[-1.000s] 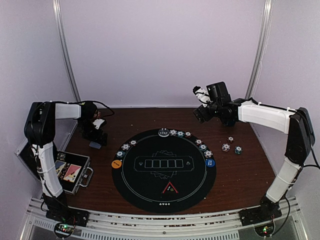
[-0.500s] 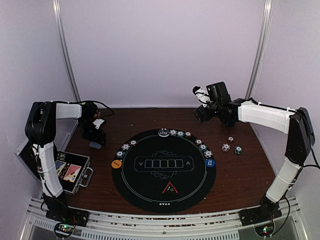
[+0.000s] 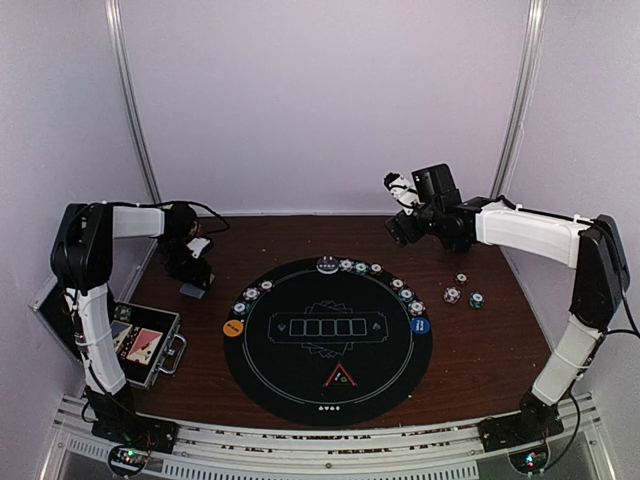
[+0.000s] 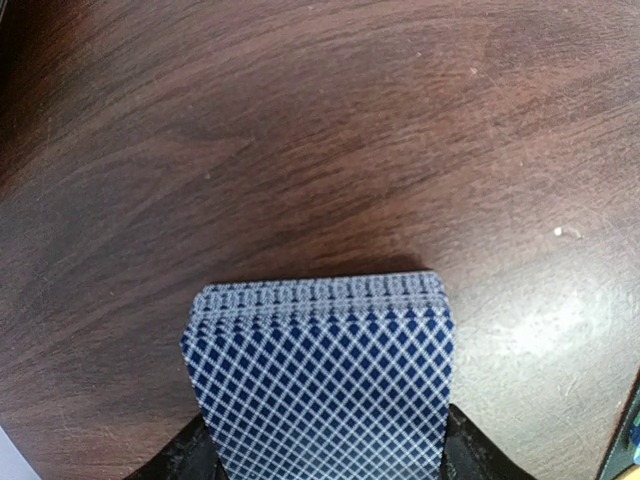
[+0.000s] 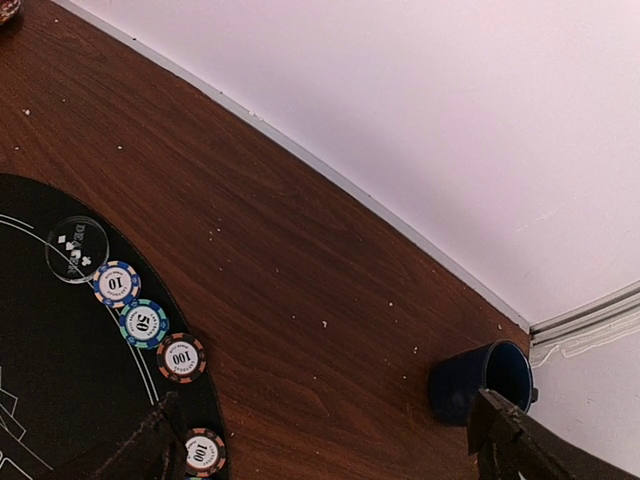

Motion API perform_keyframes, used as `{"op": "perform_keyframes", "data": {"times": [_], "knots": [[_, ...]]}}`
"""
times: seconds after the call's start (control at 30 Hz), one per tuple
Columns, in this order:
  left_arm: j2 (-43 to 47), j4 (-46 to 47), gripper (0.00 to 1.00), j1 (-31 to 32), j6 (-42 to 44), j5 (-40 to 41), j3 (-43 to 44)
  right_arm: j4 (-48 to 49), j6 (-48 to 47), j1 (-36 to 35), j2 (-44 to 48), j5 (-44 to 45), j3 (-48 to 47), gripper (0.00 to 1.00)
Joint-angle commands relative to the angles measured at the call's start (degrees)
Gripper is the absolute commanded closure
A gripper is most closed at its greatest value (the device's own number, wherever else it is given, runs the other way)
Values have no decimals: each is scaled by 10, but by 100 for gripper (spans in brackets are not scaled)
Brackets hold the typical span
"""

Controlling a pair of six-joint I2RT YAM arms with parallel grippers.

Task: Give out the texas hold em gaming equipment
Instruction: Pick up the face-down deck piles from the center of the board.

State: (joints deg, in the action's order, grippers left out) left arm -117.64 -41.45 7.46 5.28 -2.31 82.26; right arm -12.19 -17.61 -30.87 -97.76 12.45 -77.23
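Up top from the overhead cam, my left gripper (image 3: pixel 192 283) is down on the deck of cards (image 3: pixel 191 290), which sits on bare wood at the far left, well off the black mat (image 3: pixel 300 380). The right gripper (image 3: pixel 403 207) hangs high over the far right side. A few loose chips (image 3: pixel 462 292) lie near the mat's right edge. From this high up I can't judge the grip at all.

Left wrist cam fills that in. The deck fills the lower frame and a dark finger (image 4: pixel 180 460) hugs each long side, so the pincer looks clamped on the stack. My worry is that it's a thick stack squeezed only at the edges. If the fingers ride too high, the bottom cards could stay behind or fan out on the lift.

Right wrist cam shows the fingers spread wide with nothing between them. It also picks up a dark blue mug (image 5: pixel 480 380) by the back wall, which the overhead view doesn't show. A careless sweep could clip it. The row of chips (image 5: pixel 143 322) on the mat edge reads clearly too.
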Motion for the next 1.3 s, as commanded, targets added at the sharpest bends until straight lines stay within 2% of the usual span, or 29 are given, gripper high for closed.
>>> {"op": "perform_keyframes", "data": {"times": [0.0,0.17,1.27], "knots": [[-28,-24,42,13,2,-1,-5,2,4,-4,-2,-9,8,0],[-12,-24,47,14,-5,2,4,1,5,-5,0,-15,7,0],[57,-21,45,14,-15,3,32,-23,16,-8,1,-66,-3,0]]}}
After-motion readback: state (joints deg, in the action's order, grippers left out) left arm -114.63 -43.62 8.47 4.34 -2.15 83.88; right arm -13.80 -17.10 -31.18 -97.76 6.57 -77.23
